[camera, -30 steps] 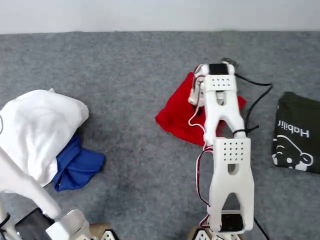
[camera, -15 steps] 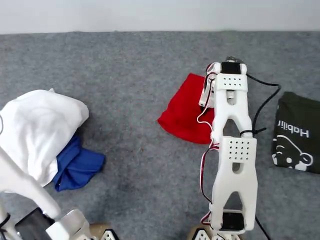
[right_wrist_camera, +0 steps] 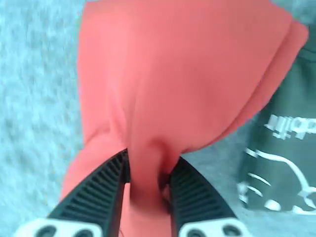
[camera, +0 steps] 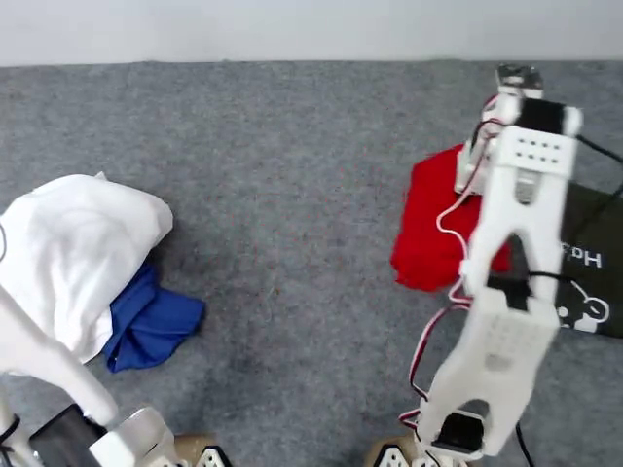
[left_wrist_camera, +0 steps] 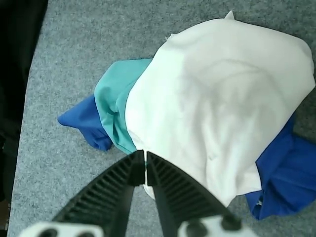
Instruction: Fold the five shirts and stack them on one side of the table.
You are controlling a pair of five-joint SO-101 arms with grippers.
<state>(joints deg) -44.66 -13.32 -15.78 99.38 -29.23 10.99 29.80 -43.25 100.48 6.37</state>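
Right gripper (right_wrist_camera: 150, 165) pinching red shirt (right_wrist_camera: 187, 74), left gripper (left_wrist_camera: 146, 160) closed above white shirt (left_wrist_camera: 217, 98)

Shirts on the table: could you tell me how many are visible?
5. White shirt, blue shirt, teal shirt heaped at left; red shirt in the right tool; dark shirt beside it.

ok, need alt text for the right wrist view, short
The right gripper is shut on a bunched fold of the red shirt, which spreads out beyond the jaws over the grey table. A folded dark shirt with white print lies beside it.
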